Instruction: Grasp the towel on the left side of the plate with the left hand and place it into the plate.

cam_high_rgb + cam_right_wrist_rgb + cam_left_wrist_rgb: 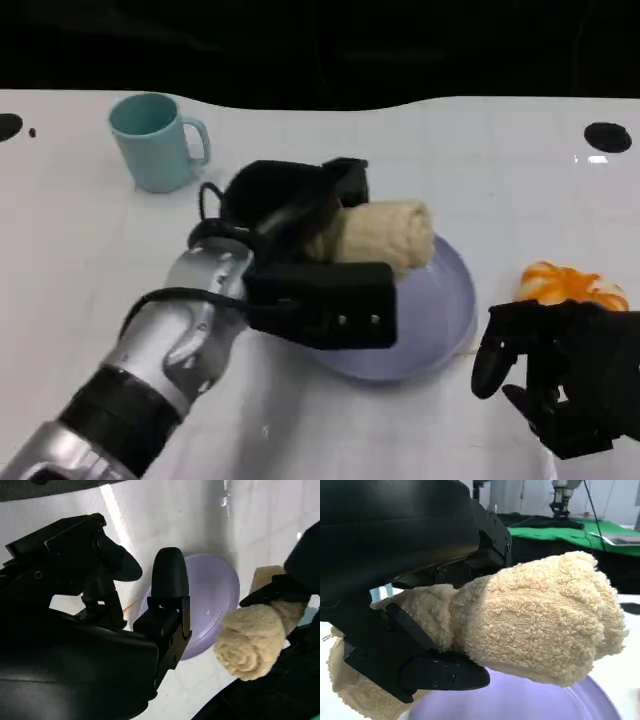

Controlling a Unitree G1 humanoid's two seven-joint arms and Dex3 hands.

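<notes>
My left hand grips a rolled beige towel and holds it over the far-left part of the lavender plate. In the left wrist view the towel bulges out past my black fingers, just above the plate's rim. The right wrist view shows the towel held beside the plate, with the left hand's fingers wrapped round it. My right hand hovers over the table's near right with fingers apart and nothing in it.
A teal mug stands at the back left. An orange-and-white item lies right of the plate, just beyond my right hand. The white table runs to a dark far edge.
</notes>
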